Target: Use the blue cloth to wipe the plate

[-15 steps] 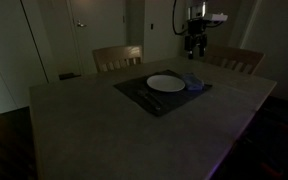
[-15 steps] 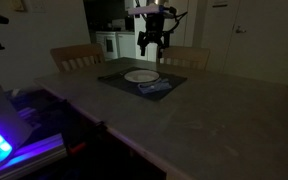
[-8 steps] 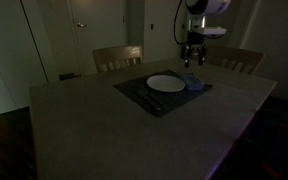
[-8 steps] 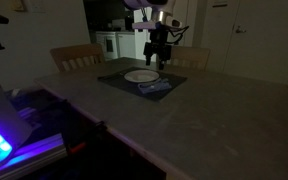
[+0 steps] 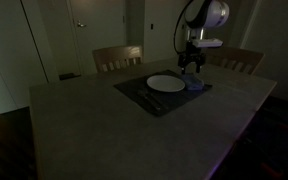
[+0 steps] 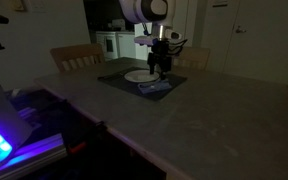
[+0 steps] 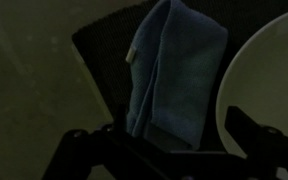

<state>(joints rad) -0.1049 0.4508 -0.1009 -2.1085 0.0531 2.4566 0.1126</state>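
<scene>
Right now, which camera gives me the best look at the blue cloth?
The wrist view: the blue cloth fills mid-frame, lying on the dark mat beside the plate. In both exterior views it is only a small dim patch by the plate.

On my table [image 5: 104, 130] the placemat [image 5: 170, 102] lies close to the far edge, toward the far right corner in an exterior view. The plate [image 5: 165, 83] sits on the placemat, and the cloth [image 5: 194, 84] lies there too, just beside the plate, on the side nearer the right edge. My gripper [image 5: 191, 68] hangs over the cloth. Behind the far edge stand two chairs [image 5: 117, 57] — one left of the placemat, one by the right corner.
</scene>
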